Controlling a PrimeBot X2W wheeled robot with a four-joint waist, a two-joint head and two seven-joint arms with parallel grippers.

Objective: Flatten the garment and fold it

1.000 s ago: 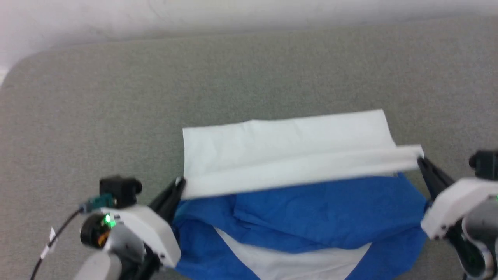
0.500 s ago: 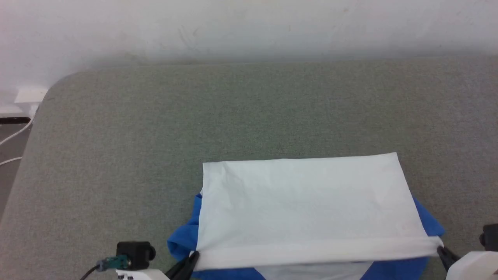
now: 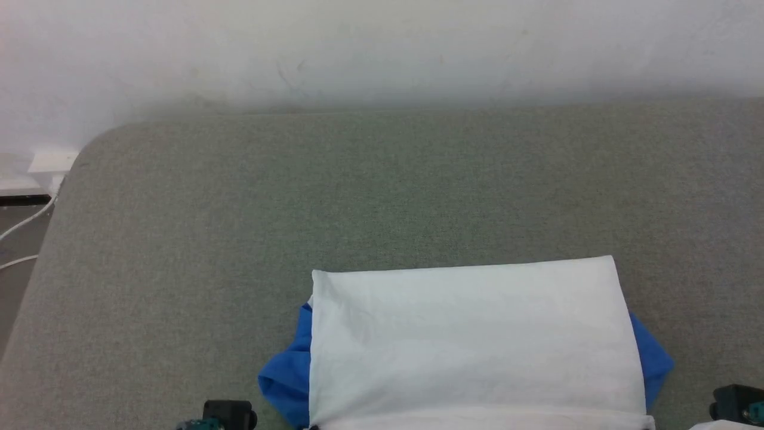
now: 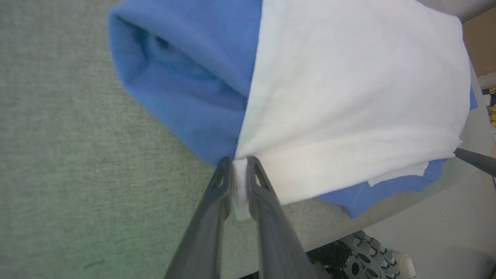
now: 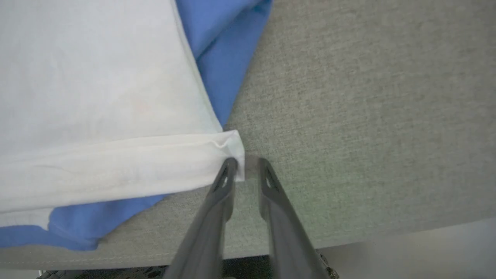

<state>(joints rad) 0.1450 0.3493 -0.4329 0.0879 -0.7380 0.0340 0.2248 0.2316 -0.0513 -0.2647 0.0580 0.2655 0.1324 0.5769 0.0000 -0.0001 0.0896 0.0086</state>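
Garment, head view: lay folded at the near edge of the grey padded top, toward its right side, white panel uppermost, with a blue sleeve bulging out at left and a smaller blue tip at right. Differed from a second before: hem band then stretched between both grippers partway across, blue sleeves bare on the near side; since drawn mostly over them and laid down, allowing for a tipped camera meanwhile. Left wrist view: left gripper starting to open at the white hem corner, cloth filling the narrow gap between the fingers, just inside the near edge. Right wrist view: right gripper parted a little, other hem corner resting against one finger only, no longer pinched from both sides, grey top visible in the gap. Judged this fold as good as placed and letting-go begun on both sides, left fingers yet to come clear of the cloth. Looked tidy apart from the sleeve bulge, likely wanting a tuck or smoothing pass before any further fold.
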